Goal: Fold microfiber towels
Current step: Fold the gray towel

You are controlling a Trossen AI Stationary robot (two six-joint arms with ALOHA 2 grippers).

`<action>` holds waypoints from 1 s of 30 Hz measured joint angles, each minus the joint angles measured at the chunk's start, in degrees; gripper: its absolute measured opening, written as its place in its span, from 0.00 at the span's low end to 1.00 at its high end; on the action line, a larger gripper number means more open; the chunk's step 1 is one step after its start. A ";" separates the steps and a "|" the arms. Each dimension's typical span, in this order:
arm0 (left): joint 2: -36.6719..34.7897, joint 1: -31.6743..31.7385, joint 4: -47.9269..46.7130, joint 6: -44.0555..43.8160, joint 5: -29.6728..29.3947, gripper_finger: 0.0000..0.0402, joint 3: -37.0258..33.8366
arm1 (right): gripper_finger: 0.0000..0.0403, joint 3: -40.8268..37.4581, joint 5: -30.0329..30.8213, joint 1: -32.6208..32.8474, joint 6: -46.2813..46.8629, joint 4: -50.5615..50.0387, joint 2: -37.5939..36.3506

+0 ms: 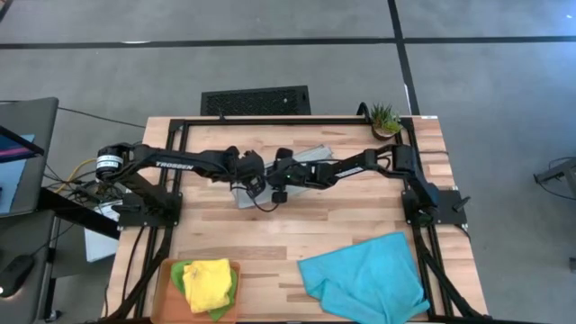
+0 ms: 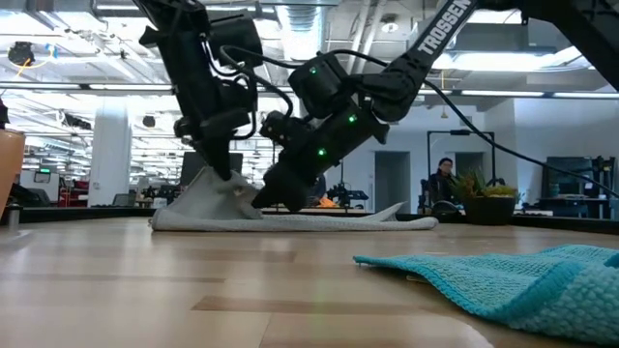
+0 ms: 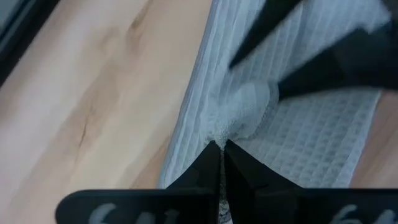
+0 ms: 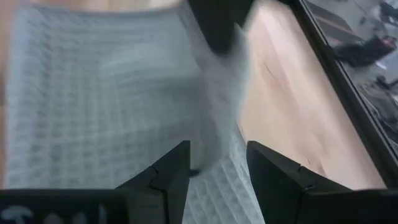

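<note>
Our left gripper [image 3: 221, 144] has its jaws closed tight on a pinched-up bit of the light grey towel [image 1: 310, 155], the cloth bunching right at the tips and rising in a small peak off the desk [image 1: 297, 229]. Our right gripper [image 4: 217, 163] sits just beside it over the same towel with its jaws parted, the fabric lying under and between the two fingers [image 4: 171, 174]; we cannot tell whether they press on it. Outward from both jaws the grey towel spreads flat on the wood at the far middle of the desk. Well apart from the jaws, at the near edge, the turquoise towel [image 1: 369, 274] lies crumpled on our right side. On our left side the yellow towel [image 1: 209, 283] rests on the green towel [image 1: 180, 274], both on the orange tray [image 1: 165, 290]. A small potted plant [image 1: 384, 118] stands at the far right corner.
</note>
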 joint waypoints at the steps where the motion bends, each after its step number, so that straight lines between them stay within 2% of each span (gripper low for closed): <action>1: 0.00 -0.22 -0.89 -0.61 -0.05 0.00 0.00 | 0.45 0.00 0.77 -0.07 0.00 -0.49 0.00; 6: 0.00 -1.11 -4.80 -3.69 -0.86 0.00 0.00 | 0.45 -0.02 2.25 -0.86 0.15 -1.90 0.00; 18: -0.57 -1.79 -4.71 -5.33 -3.02 0.00 0.00 | 0.45 -0.02 0.39 -1.12 1.93 -6.61 -0.02; 21: -1.34 -1.79 -4.79 -5.31 -3.54 0.00 0.00 | 0.45 -0.02 -2.39 -1.12 1.98 -7.14 -0.02; 30: -5.71 -1.81 -4.01 -5.44 -5.00 0.00 0.02 | 0.41 -0.04 -2.58 -1.21 2.01 -6.60 -0.04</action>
